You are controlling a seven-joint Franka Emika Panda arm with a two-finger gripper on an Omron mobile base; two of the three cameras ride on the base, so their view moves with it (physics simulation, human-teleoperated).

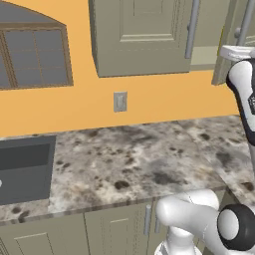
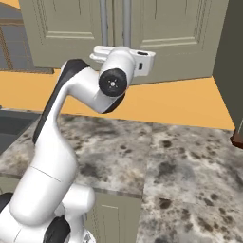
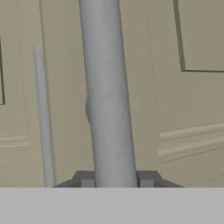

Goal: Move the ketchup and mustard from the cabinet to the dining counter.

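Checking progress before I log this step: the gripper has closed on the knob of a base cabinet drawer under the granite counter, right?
Not quite. The gripper has closed, but on a vertical bar handle of the wall cabinet above the granite counter, not on a drawer knob below it. The hand view shows the fingertips either side of the bar.

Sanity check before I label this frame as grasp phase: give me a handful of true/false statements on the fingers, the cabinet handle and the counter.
1. The gripper is shut on a cabinet handle, one of the fingers at each side of the bar. True.
2. The ketchup is held in the fingers. False: they hold only the grey bar; no bottle is in view.
3. The cabinet doors look closed in the right base view. True.
4. A sink is set in the granite counter, left of the arm. True.
5. The wall behind the counter is blue. False: it is orange.
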